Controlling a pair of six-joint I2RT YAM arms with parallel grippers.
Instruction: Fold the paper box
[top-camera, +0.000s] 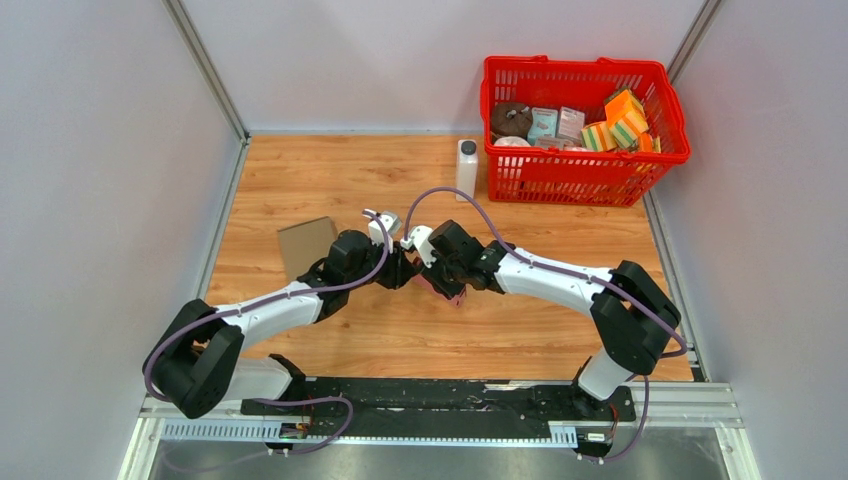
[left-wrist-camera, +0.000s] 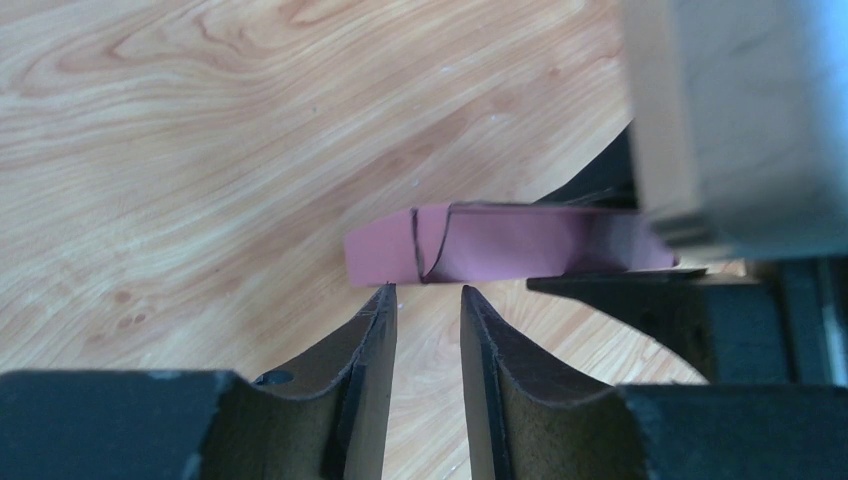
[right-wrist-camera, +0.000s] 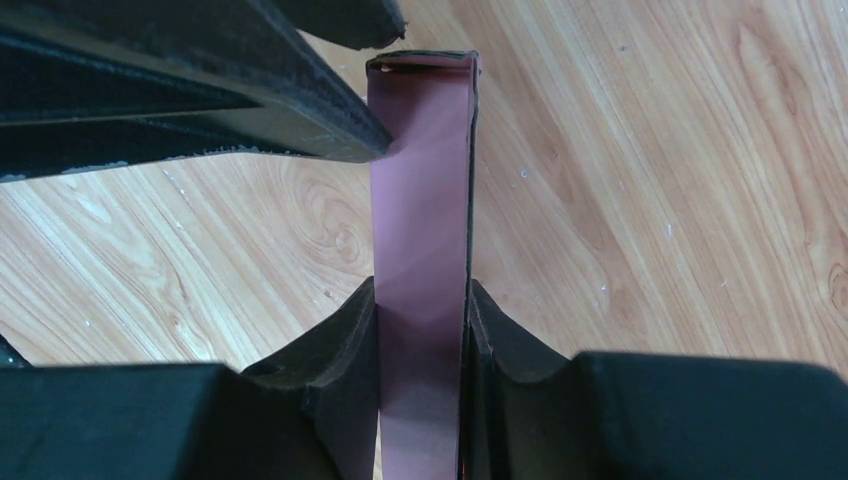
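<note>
The pink paper box (right-wrist-camera: 422, 200) is opened up into a slim shape and held above the wooden table (top-camera: 300, 170). My right gripper (right-wrist-camera: 422, 290) is shut on it, one finger on each flat side. In the top view the box (top-camera: 441, 289) shows just below where the two grippers meet. My left gripper (left-wrist-camera: 428, 292) is open by a narrow gap with nothing between its fingers. Its tips sit right at the edge of the box's free end (left-wrist-camera: 500, 245). In the right wrist view the left fingers (right-wrist-camera: 200, 90) touch or nearly touch the box near its far end.
A flat brown cardboard piece (top-camera: 306, 245) lies on the table left of the left gripper (top-camera: 398, 270). A white bottle (top-camera: 467, 168) stands beside a red basket (top-camera: 585, 160) holding several items at the back right. Grey walls close in both sides.
</note>
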